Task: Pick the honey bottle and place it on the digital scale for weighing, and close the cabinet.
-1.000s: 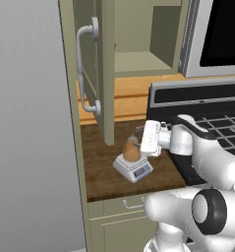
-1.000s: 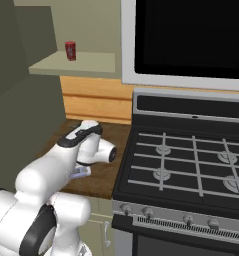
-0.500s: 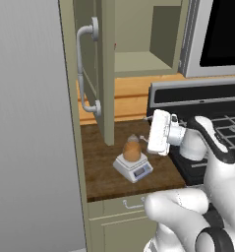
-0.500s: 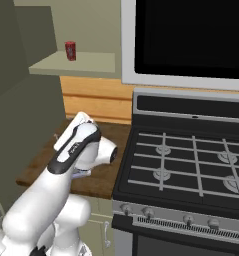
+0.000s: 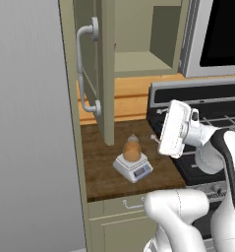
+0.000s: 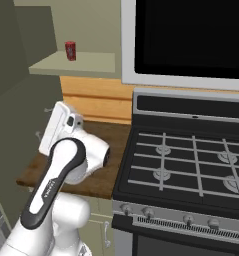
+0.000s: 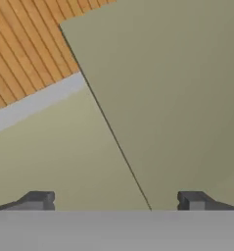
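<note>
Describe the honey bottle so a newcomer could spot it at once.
Find the brown wooden counter left of the stove, under the open cabinet door. On it sits a white scale; the honey bottle stands on that, amber, beehive-shaped, with a pale cone top.

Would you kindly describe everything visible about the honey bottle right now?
The honey bottle is a small amber-orange, beehive-shaped bottle with a pale conical top. It stands upright on the top plate of the digital scale, which sits on the dark wooden counter below the open cabinet door. Nothing else touches it; the gripper is off to its right, clear of it.
</note>
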You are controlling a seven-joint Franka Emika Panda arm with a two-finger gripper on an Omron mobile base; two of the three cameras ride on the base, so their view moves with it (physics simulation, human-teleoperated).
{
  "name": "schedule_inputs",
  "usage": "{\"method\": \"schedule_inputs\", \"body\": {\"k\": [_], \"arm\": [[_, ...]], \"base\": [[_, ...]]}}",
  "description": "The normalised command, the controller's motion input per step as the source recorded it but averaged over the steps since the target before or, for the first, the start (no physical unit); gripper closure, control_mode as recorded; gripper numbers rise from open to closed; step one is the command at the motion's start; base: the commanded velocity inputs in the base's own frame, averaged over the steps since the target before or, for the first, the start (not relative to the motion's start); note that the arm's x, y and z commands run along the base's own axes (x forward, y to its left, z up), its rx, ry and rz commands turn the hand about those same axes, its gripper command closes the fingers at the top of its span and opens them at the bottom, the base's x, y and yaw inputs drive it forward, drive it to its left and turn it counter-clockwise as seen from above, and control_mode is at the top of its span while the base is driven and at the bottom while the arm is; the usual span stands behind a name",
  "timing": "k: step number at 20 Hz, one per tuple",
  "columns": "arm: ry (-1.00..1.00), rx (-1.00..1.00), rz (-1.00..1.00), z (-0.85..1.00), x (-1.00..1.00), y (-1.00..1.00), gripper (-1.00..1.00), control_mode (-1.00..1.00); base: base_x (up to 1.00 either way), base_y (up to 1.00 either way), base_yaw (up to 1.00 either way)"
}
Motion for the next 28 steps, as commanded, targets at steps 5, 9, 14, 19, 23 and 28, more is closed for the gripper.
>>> {"method": "schedule_inputs", "body": {"k": [5,9,14,19,23,28], "arm": [[-0.46,-0.17,0.0,0.96,-1.0,0.09,-1.0,-1.0],[-0.45,-0.18,0.0,0.99,-1.0,0.1,-1.0,-1.0],[-0.4,-0.21,0.0,0.71,-1.0,0.32,-1.0,-1.0],[-0.29,-0.1,0.0,0.4,-1.0,0.49,-1.0,-1.0],[-0.17,0.0,-0.03,0.06,-0.97,0.69,-1.0,-1.0],[-0.03,0.0,-0.03,-0.1,-0.44,0.85,-1.0,-1.0]], "base": [[0.0,0.0,0.0],[0.0,0.0,0.0],[0.0,0.0,0.0],[0.0,0.0,0.0],[0.0,0.0,0.0],[0.0,0.0,0.0]]}}
